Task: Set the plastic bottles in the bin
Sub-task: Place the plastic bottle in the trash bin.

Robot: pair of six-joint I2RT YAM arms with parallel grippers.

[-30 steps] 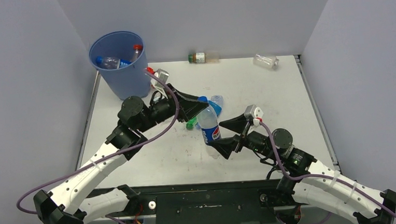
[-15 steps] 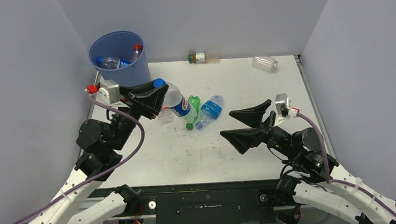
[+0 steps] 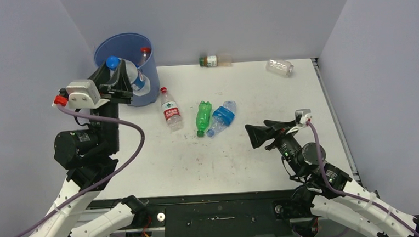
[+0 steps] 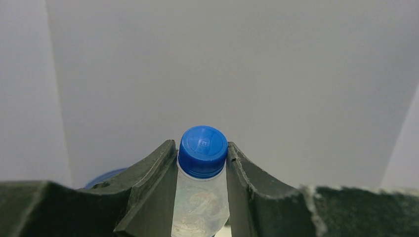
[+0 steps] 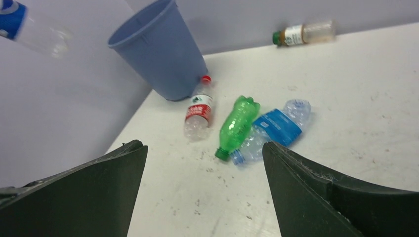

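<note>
Left gripper [image 3: 118,73] pinching bottle [image 3: 134,78] under cap [image 4: 202,150], tilted, high beside bin's [image 3: 147,51] near-left rim; mouth just beyond. Right gripper [image 3: 256,131] wide, empty.

We look down on a white worktop [image 3: 243,160], scuffed with faint dark marks toward its middle and boxed in on three sides by plain lilac-grey panels: a back wall [image 3: 206,14], a left wall [image 3: 23,80] and a right wall [image 3: 390,58]. A black panel [image 3: 219,219] runs along its near edge.
</note>
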